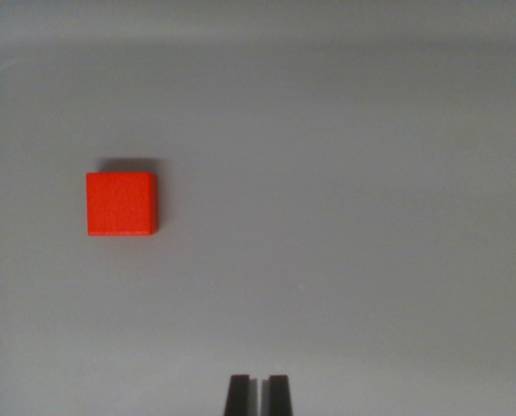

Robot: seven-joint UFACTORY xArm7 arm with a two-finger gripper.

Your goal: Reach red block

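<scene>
A small square red block (121, 204) lies flat on the pale grey surface, in the wrist view's left half, a little above mid-height. My gripper (258, 394) shows at the bottom centre as two dark fingertips standing almost together, with only a thin slit between them and nothing held. The block is well off to the wrist view's left and farther up than the fingertips, clearly apart from them.
The grey surface (370, 217) fills the view. A lighter band with a curved corner runs along the top edge and upper left, like a rim or wall (240, 26).
</scene>
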